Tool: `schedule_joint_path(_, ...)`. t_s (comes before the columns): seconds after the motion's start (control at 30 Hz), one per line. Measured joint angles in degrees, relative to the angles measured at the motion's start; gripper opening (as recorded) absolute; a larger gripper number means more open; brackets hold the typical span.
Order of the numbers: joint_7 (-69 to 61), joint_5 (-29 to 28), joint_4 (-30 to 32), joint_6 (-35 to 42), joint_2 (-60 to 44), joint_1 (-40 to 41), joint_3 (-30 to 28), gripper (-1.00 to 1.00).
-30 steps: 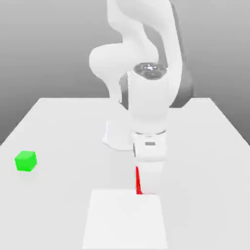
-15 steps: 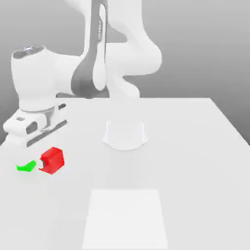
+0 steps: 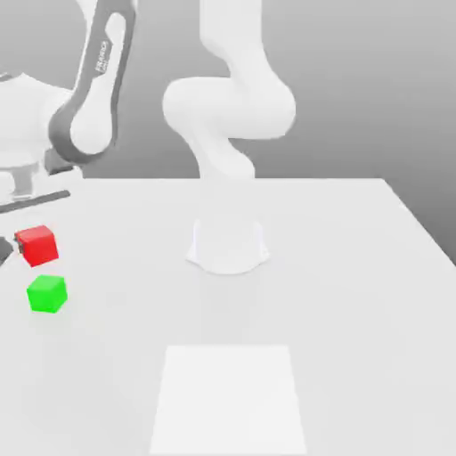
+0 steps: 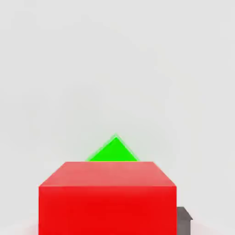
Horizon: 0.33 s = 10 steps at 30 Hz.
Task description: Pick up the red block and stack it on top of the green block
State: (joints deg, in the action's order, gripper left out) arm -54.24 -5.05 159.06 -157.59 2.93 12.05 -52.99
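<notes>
The red block (image 3: pixel 37 245) hangs in the air at the exterior view's far left, just above and slightly behind the green block (image 3: pixel 46 294), which rests on the white table (image 3: pixel 338 294). My gripper (image 3: pixel 34 248) is shut on the red block, and a dark fingertip (image 3: pixel 4 251) shows at its side. In the hand view the red block (image 4: pixel 108 197) sits close to the camera. A corner of the green block (image 4: pixel 114 152) peeks out beyond it, and a grey finger (image 4: pixel 184 220) shows beside the red block.
The arm's white base (image 3: pixel 228 249) stands mid-table. A paler square patch (image 3: pixel 227 401) lies on the table near the front edge. The arm's links reach over the far left side.
The arm has swung from the front centre to the exterior view's left with the red block. The block went from low beside the green block to higher, over it.
</notes>
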Motion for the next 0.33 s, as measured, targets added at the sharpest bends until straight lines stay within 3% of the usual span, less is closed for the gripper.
schedule_joint_path(0.13, -9.4, 13.3, -0.2, -3.4, -5.9, 0.2, 3.4, -1.0)
schedule_joint_path(0.27, -18.5, 25.9, -0.9, -5.9, -11.4, 5.1, 10.9, -1.0)
schedule_joint_path(0.3, -19.7, 27.5, -1.0, -6.3, -12.1, 5.8, 12.1, 1.0)
schedule_joint_path(0.33, -19.7, 27.5, -1.0, -6.3, -12.1, 5.8, 12.1, 1.0)
